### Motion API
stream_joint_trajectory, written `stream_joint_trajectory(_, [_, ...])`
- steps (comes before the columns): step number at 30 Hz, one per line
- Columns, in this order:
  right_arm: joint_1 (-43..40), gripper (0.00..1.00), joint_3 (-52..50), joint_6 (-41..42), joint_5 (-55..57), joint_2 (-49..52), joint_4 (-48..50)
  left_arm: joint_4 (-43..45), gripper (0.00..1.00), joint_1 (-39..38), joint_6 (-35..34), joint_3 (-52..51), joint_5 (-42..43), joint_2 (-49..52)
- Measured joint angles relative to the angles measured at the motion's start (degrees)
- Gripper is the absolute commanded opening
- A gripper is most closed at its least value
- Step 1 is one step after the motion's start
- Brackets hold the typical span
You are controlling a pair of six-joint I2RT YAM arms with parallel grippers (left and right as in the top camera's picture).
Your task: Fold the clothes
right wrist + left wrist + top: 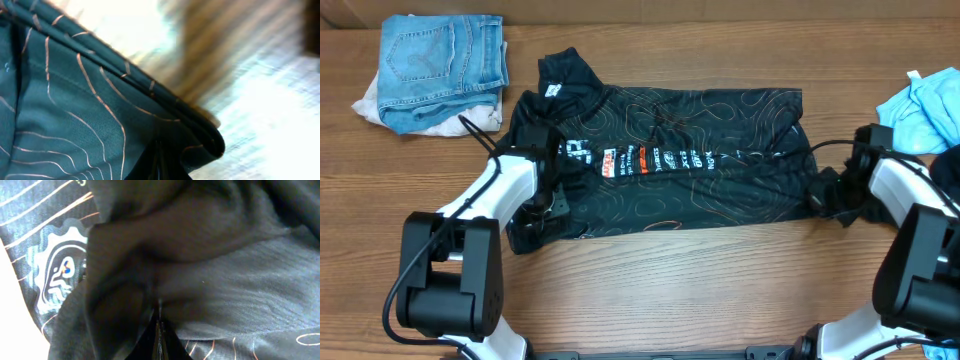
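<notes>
on the left gripper [538, 212], the fingertips are buried in the jersey [720, 190] when seen from overhead; on the right gripper [823, 196] they are masked by bunched hem. in the left wrist view the fingers [150, 351] are cut off by the bottom edge, the frame is filled with blurred cloth, and a logo [60, 272] is partly covered by a fold. in the right wrist view the table [260, 90] is blurred and washed out, and the fingers [172, 169] are cropped at the bottom. some of the lettering [660, 160] cannot be read from overhead. a blue cloth [925, 110] is clipped by the right edge. a white cloth [365, 105] is mostly hidden under jeans [440, 55].
</notes>
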Motion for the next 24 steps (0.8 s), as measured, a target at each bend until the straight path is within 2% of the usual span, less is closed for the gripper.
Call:
stream_joint_trajectory(9, [-3.4, 0.04, 0.0, 1.8, -0.3, 0.0, -3.9, -5.7, 0.04, 1.0, -0.2, -1.3, 5.0, 0.0])
stream_joint_trajectory(24, [-10.4, 0.04, -0.5, 6.1, 0.9, 0.0, -9.3, -5.9, 0.04, 1.3, -0.7, -4.2, 8.4, -1.4])
